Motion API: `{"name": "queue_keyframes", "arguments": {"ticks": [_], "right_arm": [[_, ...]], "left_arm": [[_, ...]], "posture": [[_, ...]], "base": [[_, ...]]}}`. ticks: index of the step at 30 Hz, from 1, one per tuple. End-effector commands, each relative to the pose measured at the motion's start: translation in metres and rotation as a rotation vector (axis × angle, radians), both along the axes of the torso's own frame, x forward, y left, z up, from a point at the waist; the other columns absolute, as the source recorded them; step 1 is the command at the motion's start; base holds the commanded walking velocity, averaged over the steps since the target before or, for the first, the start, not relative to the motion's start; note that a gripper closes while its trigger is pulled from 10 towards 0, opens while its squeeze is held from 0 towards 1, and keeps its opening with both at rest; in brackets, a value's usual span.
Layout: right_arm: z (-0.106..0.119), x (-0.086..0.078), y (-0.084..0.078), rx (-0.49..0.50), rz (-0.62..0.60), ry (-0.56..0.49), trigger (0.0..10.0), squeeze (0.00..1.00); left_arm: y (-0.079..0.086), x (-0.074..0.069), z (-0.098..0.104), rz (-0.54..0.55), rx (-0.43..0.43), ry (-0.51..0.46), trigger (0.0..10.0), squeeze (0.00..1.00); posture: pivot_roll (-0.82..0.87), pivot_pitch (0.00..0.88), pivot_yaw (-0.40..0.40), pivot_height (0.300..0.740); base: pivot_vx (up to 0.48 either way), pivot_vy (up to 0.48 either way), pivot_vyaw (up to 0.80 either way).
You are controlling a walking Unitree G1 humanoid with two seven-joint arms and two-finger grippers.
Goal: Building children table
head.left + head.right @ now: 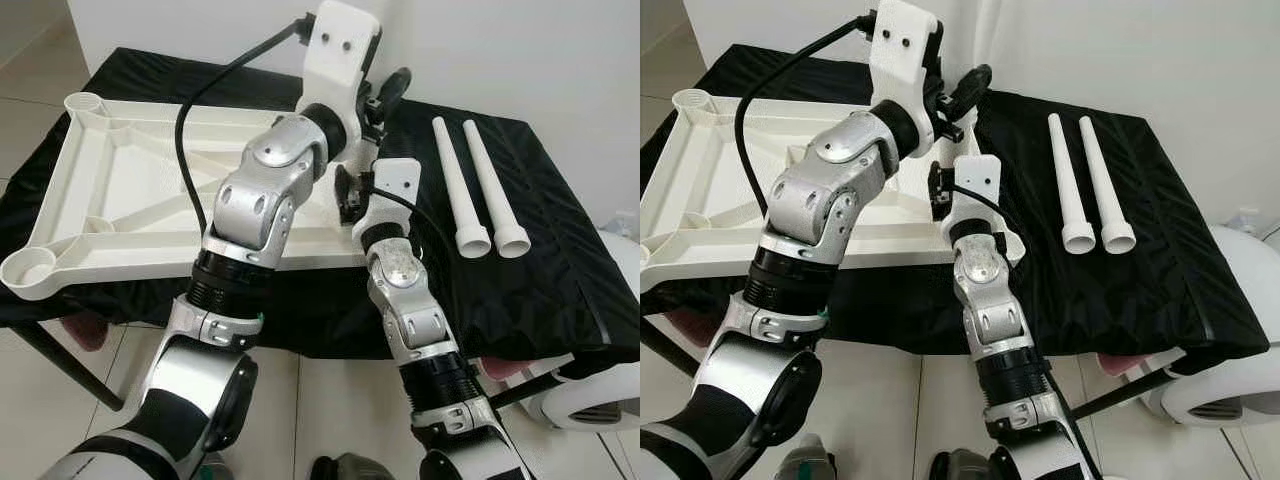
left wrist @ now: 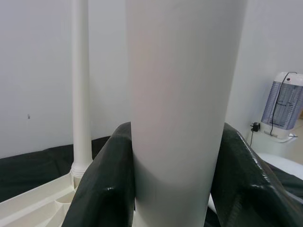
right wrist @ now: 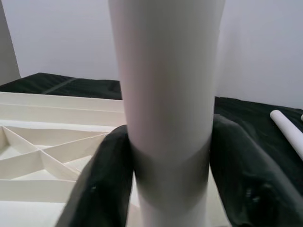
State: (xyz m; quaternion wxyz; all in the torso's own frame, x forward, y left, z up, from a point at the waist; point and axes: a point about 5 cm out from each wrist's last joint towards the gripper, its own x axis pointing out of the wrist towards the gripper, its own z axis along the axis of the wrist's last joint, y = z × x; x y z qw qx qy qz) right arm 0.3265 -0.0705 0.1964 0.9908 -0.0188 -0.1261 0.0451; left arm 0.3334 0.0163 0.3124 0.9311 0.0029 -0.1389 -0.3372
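My left hand (image 2: 177, 189) and right hand (image 3: 170, 189) both pinch the same upright white table leg (image 2: 182, 94). The inverted tabletop (image 1: 120, 200) lies on the black-draped bench (image 1: 540, 250); two spare legs (image 1: 480, 190) lie at 2 o'clock.

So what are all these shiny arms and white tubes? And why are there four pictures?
It's a robot building a little table. Two pictures come from cameras in its head, looking down at its own silver arms. The other two come from small cameras on its wrists, looking along its black fingers.

On the black cloth lies the white tabletop, upside down, with round sockets at its corners for legs. Two spare legs lie side by side on the robot's right.

Both grippers hold one upright white leg: the left gripper and the right gripper each squeeze it between their fingers. In the left wrist picture, another leg stands in its socket.
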Motion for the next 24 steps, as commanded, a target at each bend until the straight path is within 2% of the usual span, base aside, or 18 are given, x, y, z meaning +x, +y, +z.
{"name": "queue_keyframes", "arguments": {"ticks": [1,9,11,12,24], "right_arm": [[-0.001,0.0018,-0.0151,0.019,-0.079,0.016,0.0,0.0],[-0.0008,0.0048,-0.0185,0.02,-0.12,0.023,0.0,0.0],[0.0009,0.0065,-0.0201,0.008,-0.131,0.015,8.2,0.0],[0.0015,0.0073,-0.0209,0.002,-0.136,0.011,10.0,0.0],[0.0018,0.008,-0.0226,-0.016,-0.153,0.005,10.0,0.0]], "left_arm": [[0.0012,-0.0017,0.0108,0.034,-0.007,-0.049,10.0,0.0],[-0.0021,-0.0069,0.0151,0.02,-0.015,-0.066,10.0,0.0],[-0.0031,-0.0076,0.0151,0.017,-0.016,-0.067,10.0,0.0],[-0.0036,-0.0079,0.0152,0.016,-0.018,-0.067,10.0,0.0],[-0.0062,-0.0104,0.0177,-0.001,-0.026,-0.074,10.0,0.0]], "posture": [[0.09,0.013,-0.128,0.74],[0.1,0.012,-0.131,0.74],[0.1,0.01,-0.134,0.74],[0.1,0.008,-0.135,0.74],[0.09,0.002,-0.135,0.74]], "base": [[0.0,0.0,0.0],[0.0,0.0,0.0],[0.0,0.0,0.0],[0.0,0.0,0.0],[0.0,0.0,0.0]]}}
